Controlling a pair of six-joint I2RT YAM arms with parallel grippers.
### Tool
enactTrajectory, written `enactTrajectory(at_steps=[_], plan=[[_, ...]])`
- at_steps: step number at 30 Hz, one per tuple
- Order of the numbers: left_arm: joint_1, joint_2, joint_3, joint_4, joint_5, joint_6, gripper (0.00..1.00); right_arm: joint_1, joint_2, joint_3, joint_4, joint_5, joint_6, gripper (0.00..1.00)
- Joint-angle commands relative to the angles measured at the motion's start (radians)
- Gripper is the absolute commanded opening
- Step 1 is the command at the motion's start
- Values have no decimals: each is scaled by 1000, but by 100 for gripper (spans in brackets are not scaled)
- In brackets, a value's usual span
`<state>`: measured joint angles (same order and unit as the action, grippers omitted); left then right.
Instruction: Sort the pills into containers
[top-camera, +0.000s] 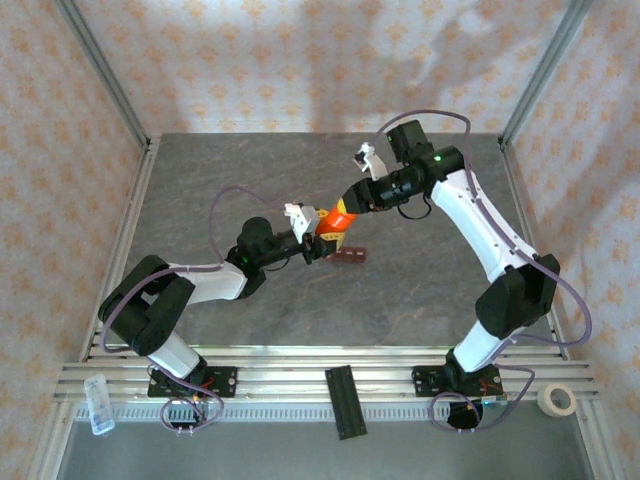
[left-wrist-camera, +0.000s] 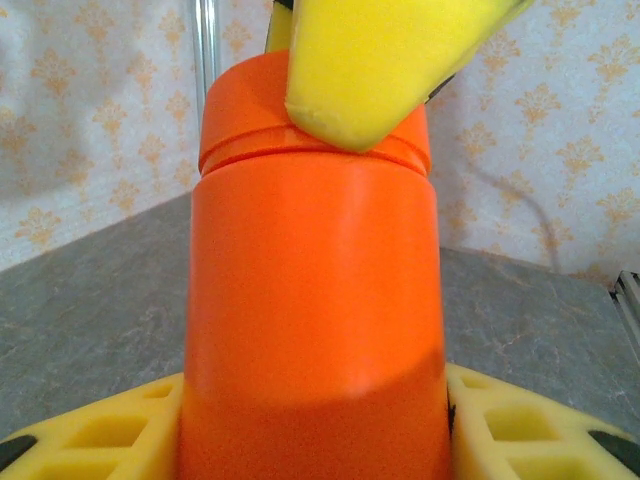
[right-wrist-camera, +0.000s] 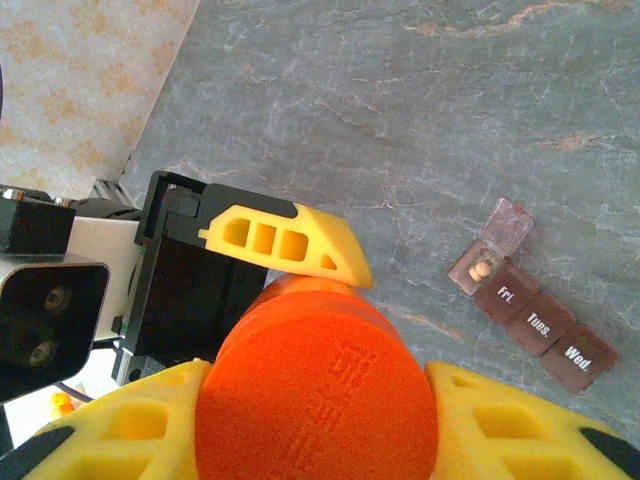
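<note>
Grey stone-look tabletop (top-camera: 300, 320) carries everything. Nearest, along the aluminium rails (top-camera: 280, 372) at the front edge, a black ribbed bar (top-camera: 345, 402) lies at 6 o'clock, a small clear plastic box (top-camera: 98, 403) at 8 o'clock and a roll of tape (top-camera: 557, 399) at 4 o'clock.

Both arms reach inward from their bases and meet near the middle of the table. There the pill organiser (top-camera: 348, 256), a dark reddish-brown strip, lies flat on the surface, clear of both grippers. The right wrist view shows four of its compartments. Three are shut and lettered Fri., Tues. and Wed. The end one has its clear lid (right-wrist-camera: 508, 222) flipped up and a pale pill (right-wrist-camera: 483, 269) inside.

At 11 o'clock from the organiser, the left gripper (top-camera: 322, 241) has its yellow fingers (left-wrist-camera: 565, 425) against both sides of an orange pill bottle (top-camera: 338, 222). It grips the bottle low on the body, with the jaws about half apart around it.

The right gripper (top-camera: 349, 206) comes in from 1 o'clock over the bottle's cap (right-wrist-camera: 320, 400), and its fingers hug the cap on either side, closed onto it. One of them shows in the left wrist view, laid against the cap's upper rim.

Farthest back stand walls papered in an orange floral print.
</note>
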<state>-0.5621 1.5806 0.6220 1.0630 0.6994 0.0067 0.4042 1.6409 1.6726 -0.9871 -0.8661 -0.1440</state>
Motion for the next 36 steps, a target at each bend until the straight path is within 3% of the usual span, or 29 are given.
enactTrajectory(at_steps=[1, 5, 9, 14, 19, 24, 27, 36], plan=[[-2, -26, 26, 100, 12, 4, 0, 2, -35, -62, 94, -19, 136, 33], [-2, -26, 26, 107, 0, 6, 0, 5, -78, -175, 250, 59, 414, 30], [-4, -22, 28, 110, -26, 16, 0, 66, -158, -343, 443, 228, 689, 29], [-4, -15, 25, 111, -37, 22, 0, 112, -189, -427, 545, 291, 807, 29], [-4, -13, 15, 107, -44, 34, 0, 94, -162, -332, 443, 279, 705, 35], [-3, -12, 8, 104, -45, 39, 0, 12, -149, -184, 316, 181, 533, 70], [-2, -10, 8, 107, -33, 36, 0, -24, -128, -71, 178, 161, 377, 79], [-1, -25, 23, 75, 15, 32, 0, -70, -13, 75, -87, -57, 4, 75]])
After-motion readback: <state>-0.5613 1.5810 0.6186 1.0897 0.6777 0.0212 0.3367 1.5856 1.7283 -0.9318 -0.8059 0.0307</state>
